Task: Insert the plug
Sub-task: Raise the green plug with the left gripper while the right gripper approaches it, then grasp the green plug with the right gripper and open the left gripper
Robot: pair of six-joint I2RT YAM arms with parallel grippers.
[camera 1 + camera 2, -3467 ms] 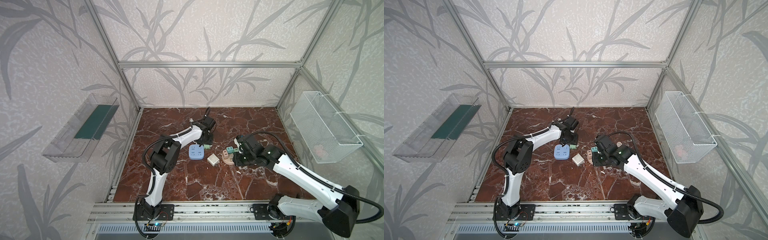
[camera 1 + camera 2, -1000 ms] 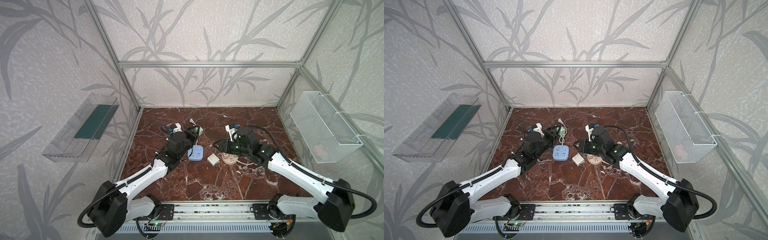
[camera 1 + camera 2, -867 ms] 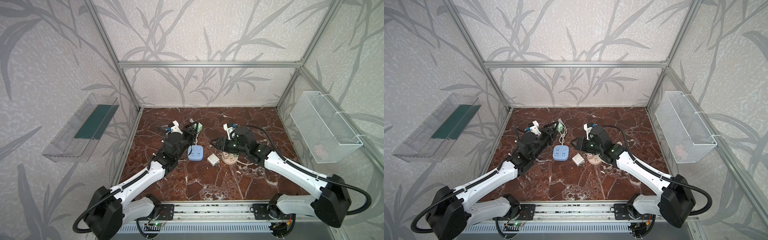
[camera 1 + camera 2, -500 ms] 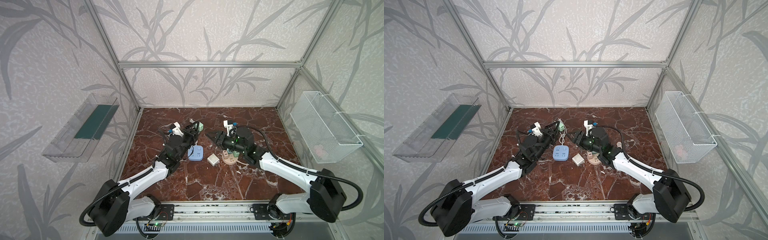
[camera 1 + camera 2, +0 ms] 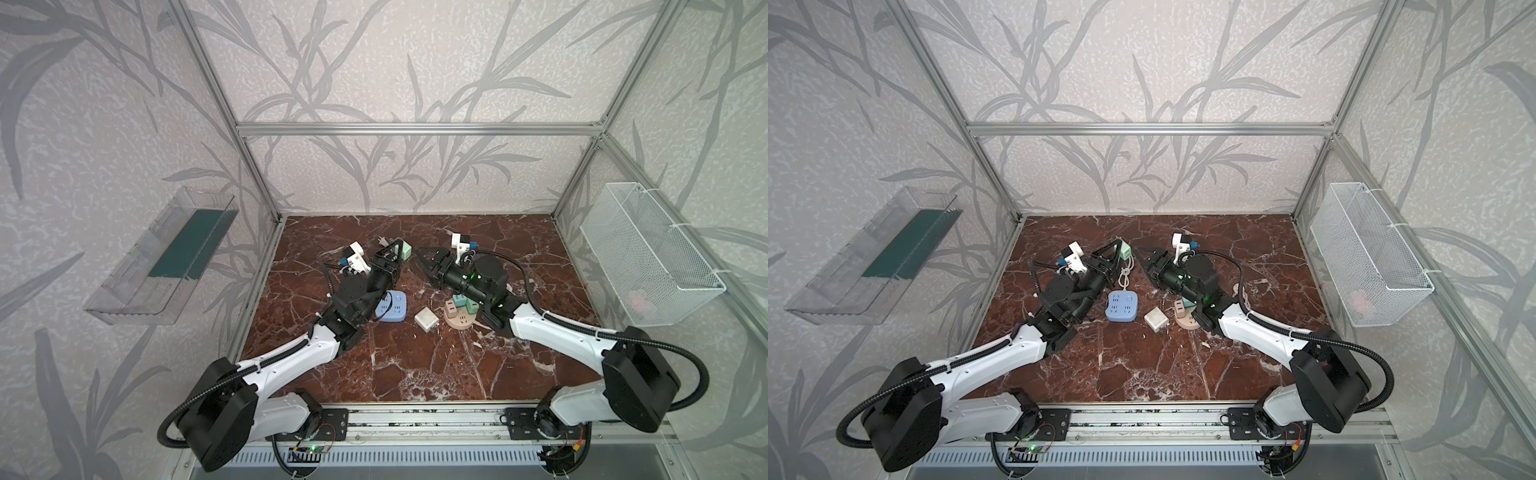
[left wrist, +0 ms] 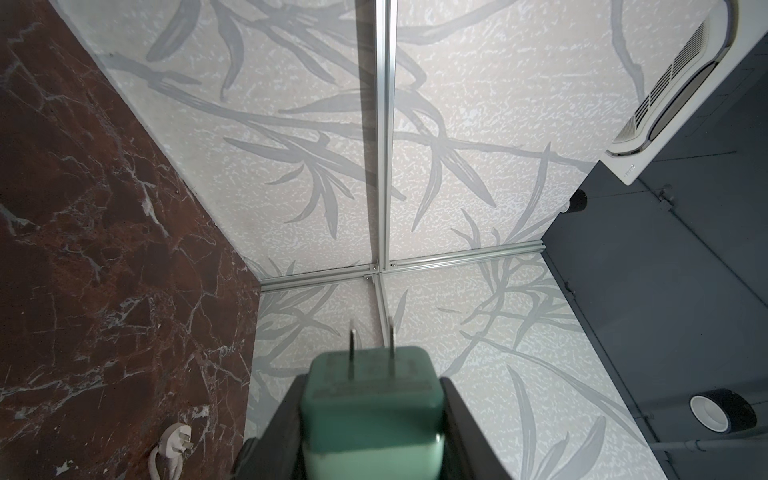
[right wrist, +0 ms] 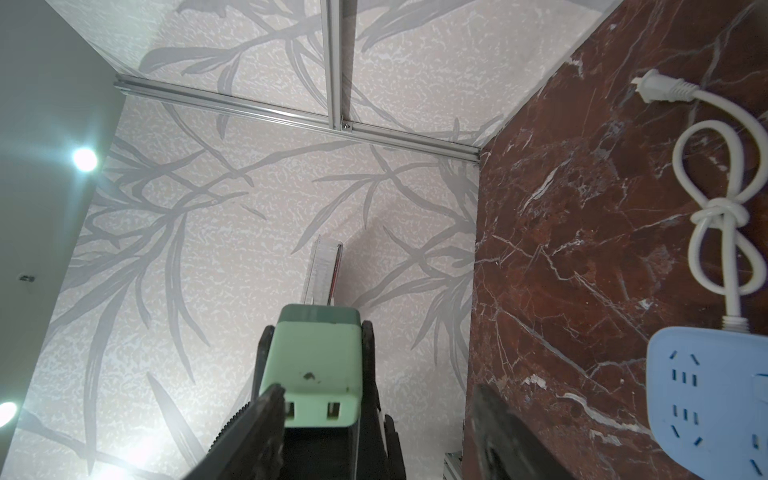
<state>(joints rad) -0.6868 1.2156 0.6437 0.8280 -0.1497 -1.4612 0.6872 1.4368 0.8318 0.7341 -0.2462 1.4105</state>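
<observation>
The left claw (image 6: 372, 380) was clamped on the green plug (image 7: 314, 361), a finger on each flank. The plug's two flat prongs stuck out free beyond the fingertips. You held the plug in the air, off the table, at about 12 o'clock of the blue power strip (image 5: 1122, 306) in both top views.

At 3 o'clock of the plug, your right claw (image 5: 423, 258) stood with its jaws spread wide, gripping nothing. In the right wrist view the plug's socket end sat just beside one finger (image 7: 257, 424) and well apart from the opposite one. Whether it touched could not be told.

Below the two claws the strip's knotted white cord (image 7: 715, 216) lay at the strip's 12 o'clock. A white cube adapter (image 5: 426, 319) sat just beside the strip at 3 o'clock. Beyond it was a pink round socket base (image 5: 459, 322), partly under your right arm.

Open marble table (image 5: 415, 365) ran from the strip's 6 o'clock to the front rail. The clear wall tray (image 5: 166, 257) and the wire basket (image 5: 648, 257) hung well apart on the side walls.

Three and a half seconds before, both claws had worked low, the left near the strip and the right over the pink base. Since then the arms had lifted to face each other. In the last second the left had kept its grip, while the right had edged toward the plug and widened its jaws.
</observation>
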